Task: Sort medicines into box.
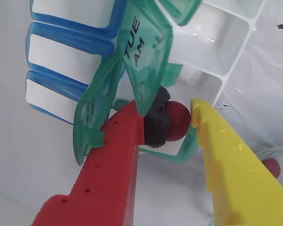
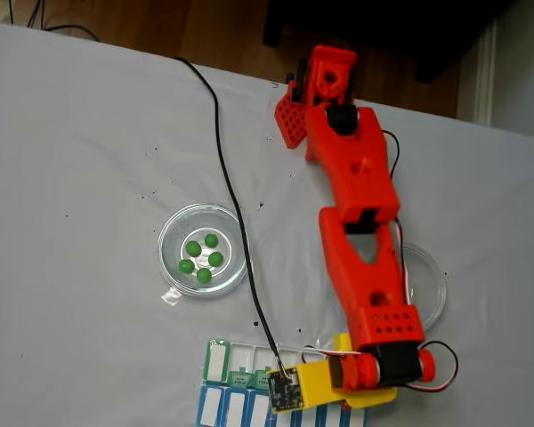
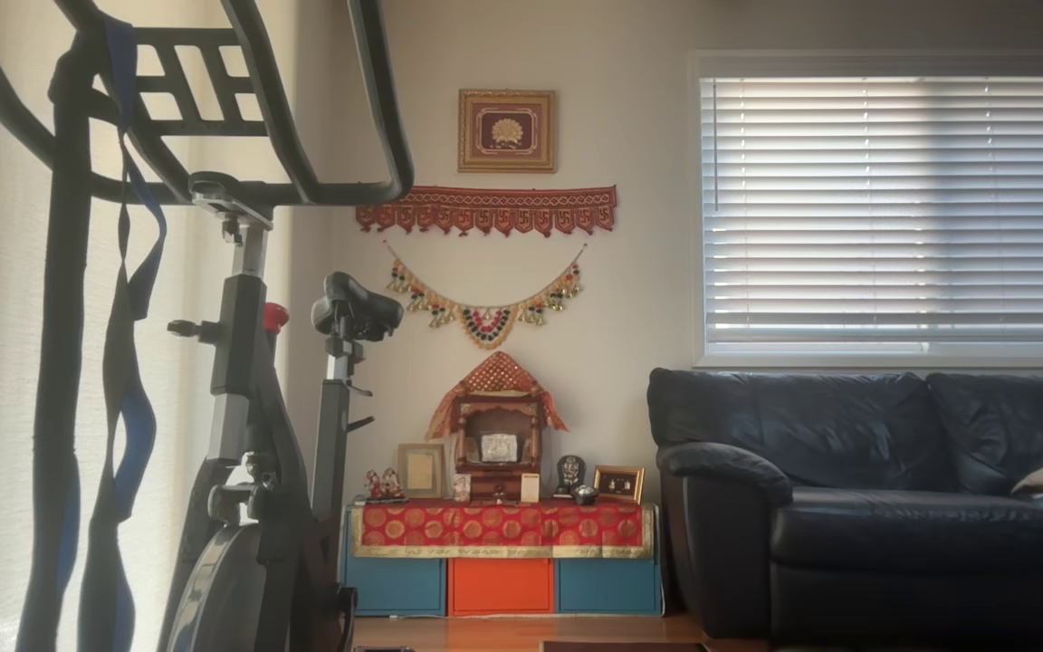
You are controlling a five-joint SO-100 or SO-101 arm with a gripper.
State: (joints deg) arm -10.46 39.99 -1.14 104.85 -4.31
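Note:
In the wrist view my gripper [image 1: 173, 118] is shut on a glossy red pill [image 1: 179, 122], squeezed between the black foam pad of the red finger [image 1: 118, 150] and the yellow finger [image 1: 226, 150]. The pill hangs over an open white compartment of the box [image 1: 236, 56], just under the raised green lid marked TUE AM [image 1: 144, 56]. The fixed view has the gripper [image 2: 316, 384] above the box [image 2: 218, 360] at the table's near edge. Several green pills [image 2: 202, 253] lie in a round glass dish [image 2: 171, 233].
Another red pill [image 1: 272, 166] lies at the right edge of the wrist view. A second glass dish [image 2: 434, 286] sits partly under the red arm [image 2: 360, 231]. A black cable [image 2: 222, 160] runs across the white cloth. Blue lids [image 1: 70, 47] lie flat beside the green ones.

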